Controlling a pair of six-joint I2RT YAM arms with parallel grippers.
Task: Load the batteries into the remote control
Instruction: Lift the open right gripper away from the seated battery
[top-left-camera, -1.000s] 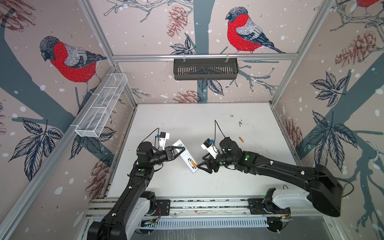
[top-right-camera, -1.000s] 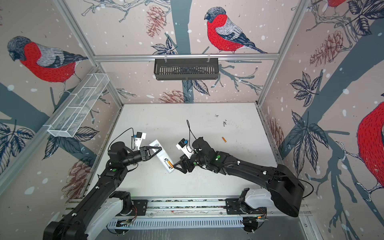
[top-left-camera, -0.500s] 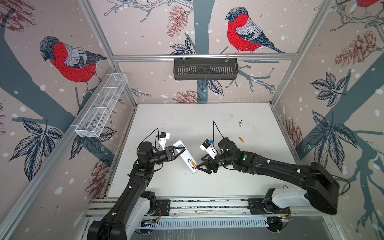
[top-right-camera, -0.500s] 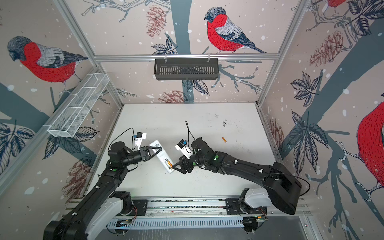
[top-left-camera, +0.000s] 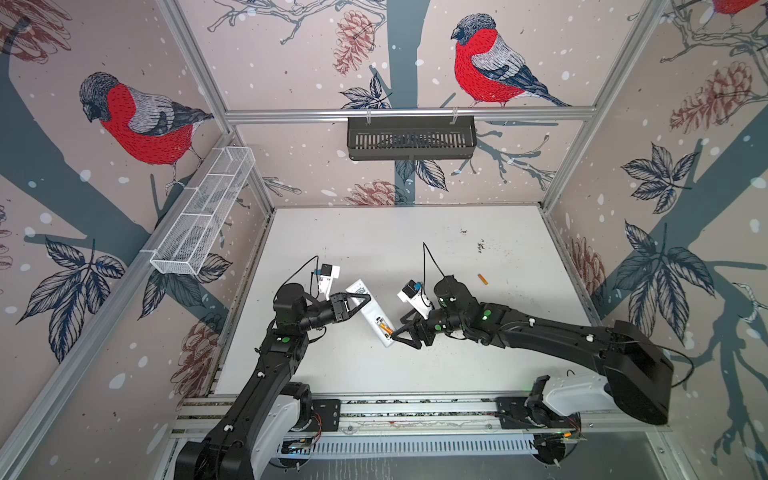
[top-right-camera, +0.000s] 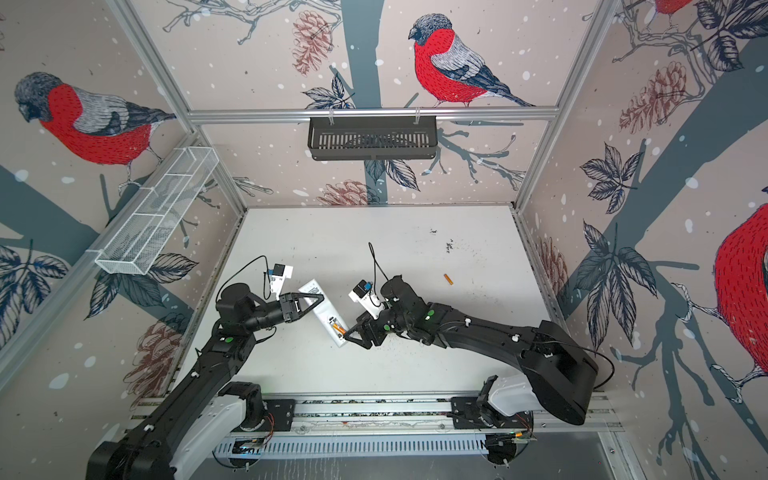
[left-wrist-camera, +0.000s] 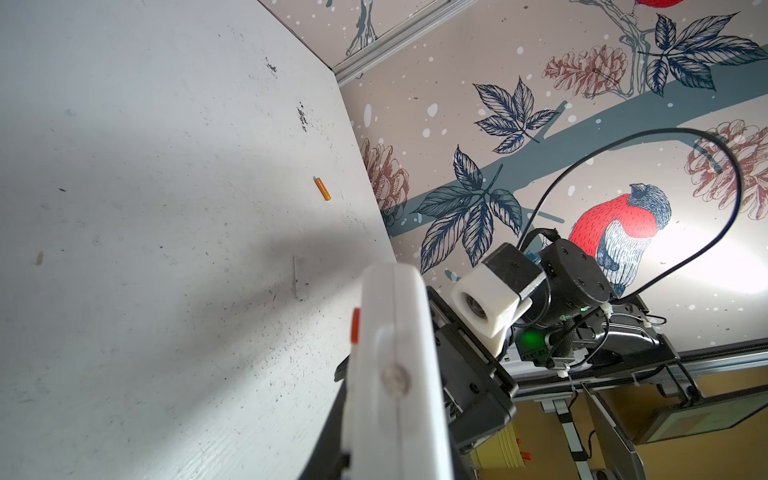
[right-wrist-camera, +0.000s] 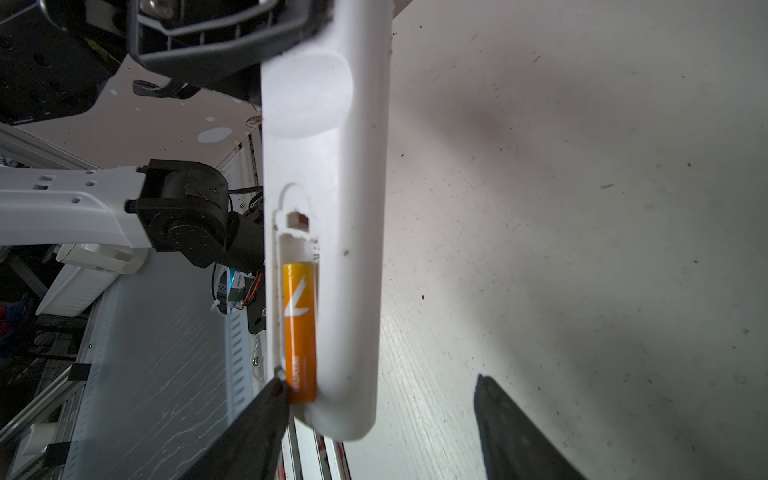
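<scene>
My left gripper (top-left-camera: 362, 305) (top-right-camera: 316, 305) is shut on the far half of the white remote control (top-left-camera: 370, 309) (top-right-camera: 322, 303) and holds it tilted above the table, back side up. In the left wrist view the remote control (left-wrist-camera: 399, 353) fills the space between the jaws. Its open compartment holds one orange battery (right-wrist-camera: 300, 328) (top-left-camera: 385, 328). My right gripper (right-wrist-camera: 380, 380) (top-left-camera: 401, 337) is open around the remote's near end, with one fingertip (right-wrist-camera: 276, 388) touching that battery's end. A second battery (top-left-camera: 482, 279) (top-right-camera: 447, 279) (left-wrist-camera: 322, 189) lies loose on the table to the right.
A black slotted basket (top-left-camera: 411, 137) hangs on the back wall and a white wire basket (top-left-camera: 203, 216) on the left wall. The arms' rail (top-left-camera: 374, 409) runs along the table's front edge. Dark specks mark the white table (top-left-camera: 374, 249).
My right gripper has edged slightly left, up to the remote's near end. The left arm and the remote have stayed put.
</scene>
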